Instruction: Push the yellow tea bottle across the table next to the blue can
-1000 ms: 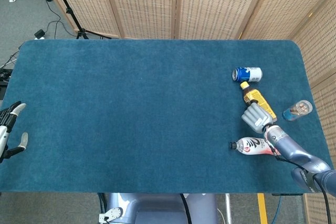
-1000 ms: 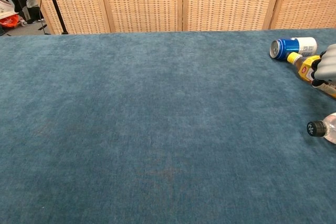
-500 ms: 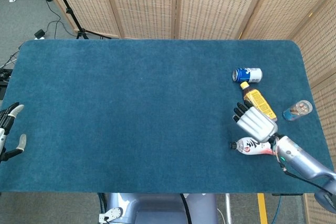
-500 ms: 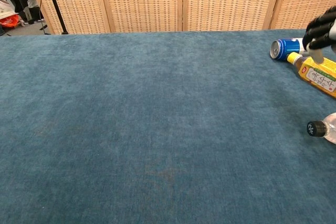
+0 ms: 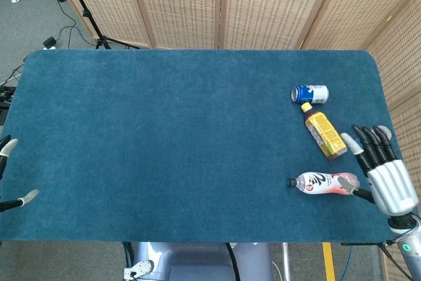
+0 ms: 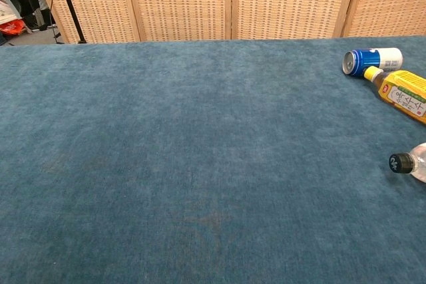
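- Bottles first: we count two lying on their sides, plus one can.
- We see one yellow tea bottle (image 5: 323, 131) lying flat just below the blue can (image 5: 310, 93). Its cap points up at the can and sits right by it; we cannot tell if they touch.
- We see that one blue can lying on its side too, near the far right part of the blue table (image 5: 164, 149).
- We see one clear bottle with a pink and white label (image 5: 322, 183). It lies further below the can than the tea bottle does, and its black cap points left.
- We see one right hand (image 5: 381, 169), down and to the right of the can, just off the tea bottle's bottom end. Its fingers are spread wide and straight, and it holds nothing. Its thumb is close to the clear bottle's end.
- We see only some fingertips of the left hand (image 5: 13, 172), far left of the can at the table's edge. They are apart with nothing in them.
- We see several wicker screen panels (image 5: 263, 4) behind the table, past the can.
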`<state>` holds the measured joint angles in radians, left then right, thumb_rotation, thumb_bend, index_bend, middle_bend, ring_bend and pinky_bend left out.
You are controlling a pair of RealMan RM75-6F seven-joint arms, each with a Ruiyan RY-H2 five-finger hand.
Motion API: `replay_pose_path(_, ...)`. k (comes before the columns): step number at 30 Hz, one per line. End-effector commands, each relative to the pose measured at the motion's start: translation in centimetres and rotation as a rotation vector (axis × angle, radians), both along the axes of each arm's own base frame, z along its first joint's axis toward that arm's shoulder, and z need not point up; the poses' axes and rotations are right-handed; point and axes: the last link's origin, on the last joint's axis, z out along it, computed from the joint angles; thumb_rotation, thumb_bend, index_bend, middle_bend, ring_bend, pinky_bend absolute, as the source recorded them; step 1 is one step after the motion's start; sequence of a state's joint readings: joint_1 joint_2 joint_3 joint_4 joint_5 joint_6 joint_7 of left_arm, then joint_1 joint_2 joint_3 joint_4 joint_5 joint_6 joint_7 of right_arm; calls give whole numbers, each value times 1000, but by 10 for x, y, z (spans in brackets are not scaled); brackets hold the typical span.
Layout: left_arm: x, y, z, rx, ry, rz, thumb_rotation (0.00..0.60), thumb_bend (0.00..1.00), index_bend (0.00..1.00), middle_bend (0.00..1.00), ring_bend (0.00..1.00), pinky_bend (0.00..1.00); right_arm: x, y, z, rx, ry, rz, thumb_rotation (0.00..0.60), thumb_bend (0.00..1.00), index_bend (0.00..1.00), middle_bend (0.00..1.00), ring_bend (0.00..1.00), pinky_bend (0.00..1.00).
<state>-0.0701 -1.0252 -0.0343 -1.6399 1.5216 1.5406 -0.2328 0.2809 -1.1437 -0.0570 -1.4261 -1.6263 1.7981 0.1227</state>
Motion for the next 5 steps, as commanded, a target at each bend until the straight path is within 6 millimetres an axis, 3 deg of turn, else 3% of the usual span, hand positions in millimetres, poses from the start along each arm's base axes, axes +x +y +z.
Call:
replay_pose_path(1, -3, -5, -2, 10, 11, -4, 600, 0, 0, 0, 0, 0, -12, 13, -9, -11, -75, -88, 600, 0, 0, 0, 0, 0)
replay_pose_path(5, -4, -9, -1, 29, 16, -23, 600, 0, 0, 0, 0, 0, -18, 22, -13, 0, -115, -142, 600, 0, 0, 0, 0, 0)
